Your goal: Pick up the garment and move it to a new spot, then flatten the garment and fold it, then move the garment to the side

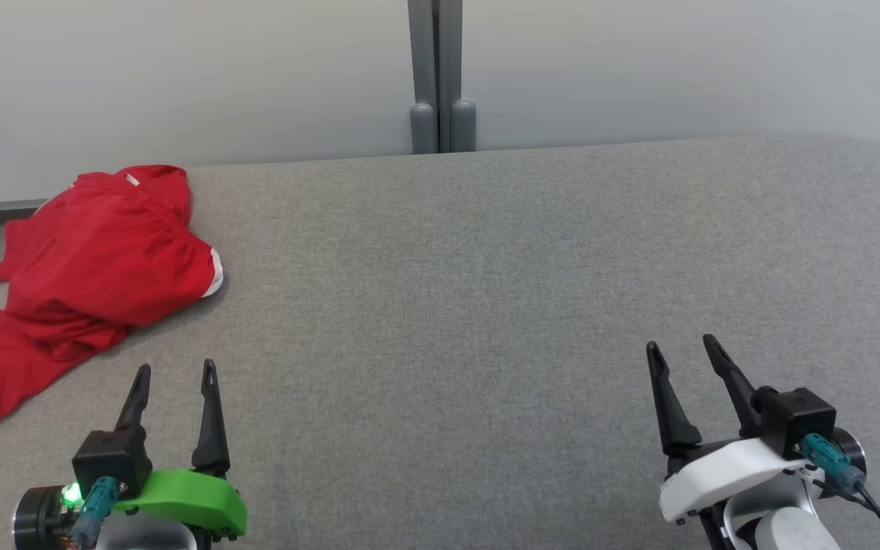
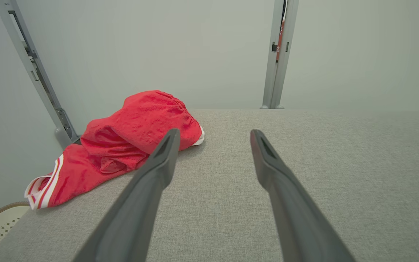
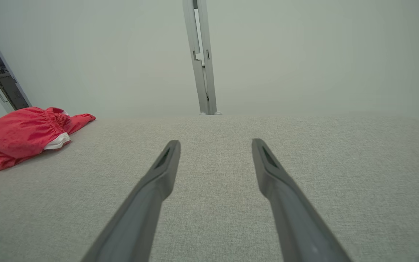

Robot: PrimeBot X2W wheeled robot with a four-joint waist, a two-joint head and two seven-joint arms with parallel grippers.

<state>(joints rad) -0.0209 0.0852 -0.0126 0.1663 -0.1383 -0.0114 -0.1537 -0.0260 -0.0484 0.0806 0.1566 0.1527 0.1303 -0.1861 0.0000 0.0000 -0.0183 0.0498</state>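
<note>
From where I stand, nothing is picked up yet. The red shorts (image 1: 96,260) lie crumpled at the far left corner of the grey counter (image 1: 486,305), with the elastic waistband toward the back wall and one white-striped leg hem spilling over the left edge. The left claw (image 1: 176,367) hovers at the near side, near the shorts and a little to their right, its two dark fingers spread apart and empty. The right claw (image 1: 681,344) is likewise spread wide with nothing in it, well apart from the shorts across the bare cloth. I'd say the first step, the pick-up, is still to come. The next move seems to call for the left claw to reach forward and leftward and pinch a bunched fold firmly, since thin fabric could slip when lifted toward the open middle.
</note>
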